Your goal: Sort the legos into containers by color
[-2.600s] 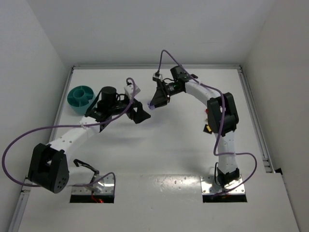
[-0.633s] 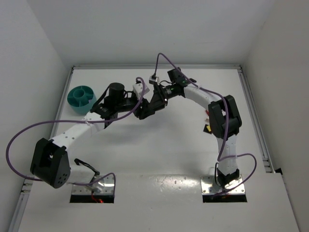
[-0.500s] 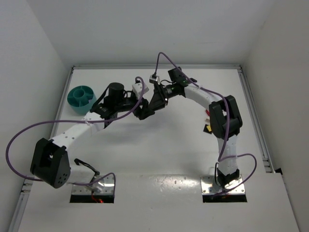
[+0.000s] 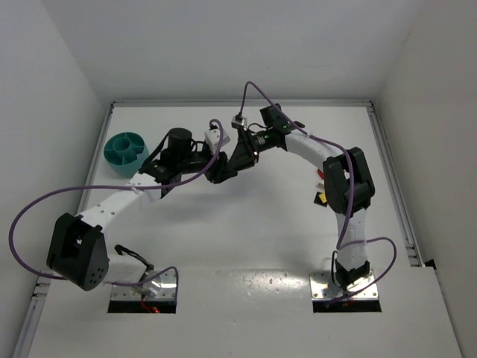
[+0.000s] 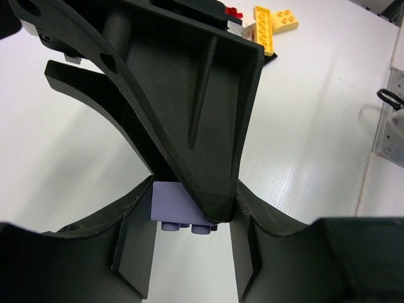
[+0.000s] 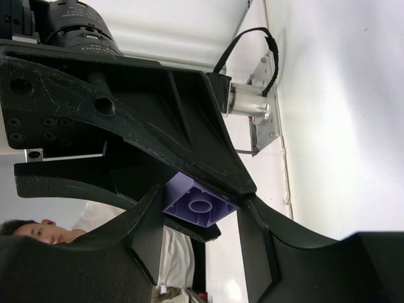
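Sorting looks barely begun: the small pale purple plastic brick [image 5: 178, 205] is at mid-table, pinched in the right gripper [image 6: 201, 214]; the left gripper [image 5: 189, 230] straddles it too (whether it has a hold, I cannot tell); the round teal divided plastic bowl [image 4: 124, 149] sits well apart, contents too small to see; a flat yellow plastic brick [image 5: 275, 21] and a red brick [image 5: 235, 11] lie unsorted on the white table [image 4: 261, 224]; interlocked fingers crowd the handover.

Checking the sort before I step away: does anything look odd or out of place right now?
Both grippers meet on one lavender brick at mid-table: the right gripper grips it while the left gripper straddles it. Unusual for sorting, possibly a handover. The teal bowl sits upright at far left.
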